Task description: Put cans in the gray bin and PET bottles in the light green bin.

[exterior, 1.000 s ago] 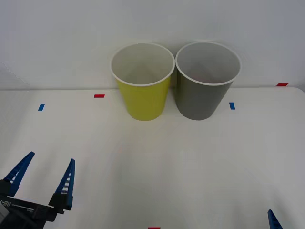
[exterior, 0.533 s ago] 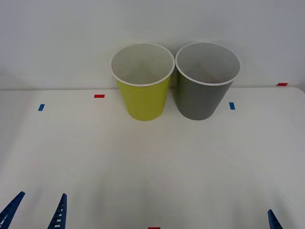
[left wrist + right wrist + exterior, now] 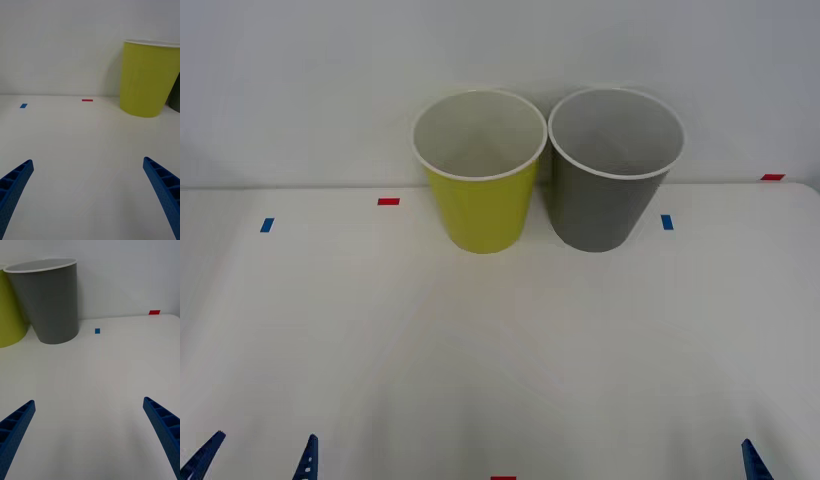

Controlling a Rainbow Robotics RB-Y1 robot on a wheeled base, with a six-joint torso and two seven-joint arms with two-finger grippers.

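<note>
Because the two bins stand side by side at the far edge of the table (image 3: 500, 360), against the white wall, we read them as set where either arm can reach them across the same bare stretch of tabletop: the light green bin (image 3: 480, 175) on our left, the gray bin (image 3: 615, 175) on our right, their white rims almost touching. Both stand upright with mouths open upward, which suits dropping things in from above. From the front view we can see into each, and no can or bottle shows inside; nor do we see one lying on the table, so we cannot say where the red can is. Our left gripper (image 3: 255, 460) sits low at the near left corner, well apart from the bins, its blue fingers spread wide with nothing between them, as the left wrist view confirms. Our right gripper (image 3: 90, 435) is at the near right corner, likewise spread and empty, facing the gray bin across bare table. We judge this a resting posture, both arms pulled clear of the work area, either awaiting an object or with the sorting finished. Small red and blue tape marks (image 3: 388, 201) dot the table, probably position guides.
</note>
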